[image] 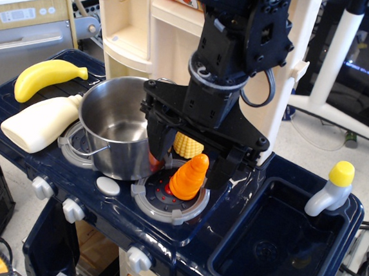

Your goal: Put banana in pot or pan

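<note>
Banana (47,78) behind bottle (42,122); empty pot (118,124) (claw (186,159) beside it)

Cream squeeze bottle (40,122) lying on its side at left of the navy toy-kitchen bench (229,213). Orange carrot (191,176) upright on front burner (171,200), corn cob (188,144) just behind it. Sink basin (279,243) at right, yellow-capped faucet (333,186) at its corner.

Yellow banana (46,77) behind bottle, steel pot (113,124) empty
</note>
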Robot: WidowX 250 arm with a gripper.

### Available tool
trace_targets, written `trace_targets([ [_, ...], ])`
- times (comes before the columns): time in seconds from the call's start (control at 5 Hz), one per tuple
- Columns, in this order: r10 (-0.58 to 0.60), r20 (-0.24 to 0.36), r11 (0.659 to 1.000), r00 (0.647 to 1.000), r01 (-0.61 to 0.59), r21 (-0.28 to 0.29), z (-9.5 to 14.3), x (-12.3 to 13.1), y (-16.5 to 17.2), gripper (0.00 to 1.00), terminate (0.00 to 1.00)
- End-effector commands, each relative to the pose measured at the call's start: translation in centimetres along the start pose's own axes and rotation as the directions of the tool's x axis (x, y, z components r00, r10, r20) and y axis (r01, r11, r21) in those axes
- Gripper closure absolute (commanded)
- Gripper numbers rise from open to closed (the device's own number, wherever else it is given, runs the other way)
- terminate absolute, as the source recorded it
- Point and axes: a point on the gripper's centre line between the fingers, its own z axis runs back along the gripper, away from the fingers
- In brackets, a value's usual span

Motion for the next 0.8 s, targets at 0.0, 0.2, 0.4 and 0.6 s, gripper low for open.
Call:
trace_targets([
  [0.0, 0.000, 0.000, 1.000, 1.000, 0.000, 0.000, 0.0, 0.0, 0.0, 0.00, 0.00],
  [0.2, -0.035, -0.051, 0.992, 0.998, 0.041, 0.116, 3.1, -1.2, 3.9, 0.00, 0.00],
  [0.4, -0.106, -0.058, 0.989, 0.993, 0.112, 0.101, 6.7, -1.7, 6.1, 0.00, 0.00],
  [0.6, -0.163, -0.071, 0.969, 0.984, 0.173, 0.174, 7.4, -1.6, 10.2, 0.00, 0.00],
])
